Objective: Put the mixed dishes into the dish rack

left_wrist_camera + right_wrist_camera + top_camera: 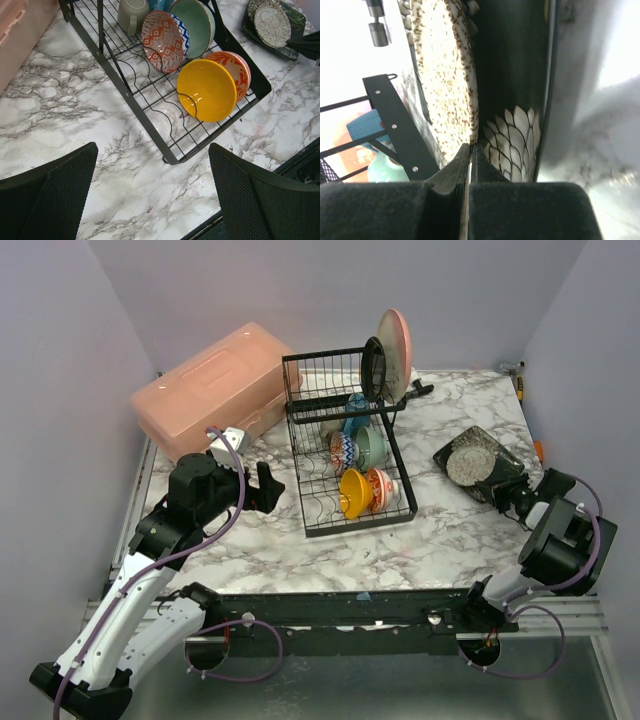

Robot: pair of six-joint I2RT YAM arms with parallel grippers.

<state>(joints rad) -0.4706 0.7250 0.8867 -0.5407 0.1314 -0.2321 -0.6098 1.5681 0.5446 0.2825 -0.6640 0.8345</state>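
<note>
Dish rack (358, 524), black wire, yellow bowl (352, 492) standing on edge

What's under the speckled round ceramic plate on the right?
A dark square plate, resting on the marble table. Only its border shows around the speckled round plate; its centre is covered.

Bowls (362, 472) stand in the dish rack (171, 158); box (205, 390) behind-left; 2 stacked plates (470, 465) right.

Dish rack (318, 502) left slots free — bowls (352, 490) crowd right; pink box (205, 390) behind-left.
</note>
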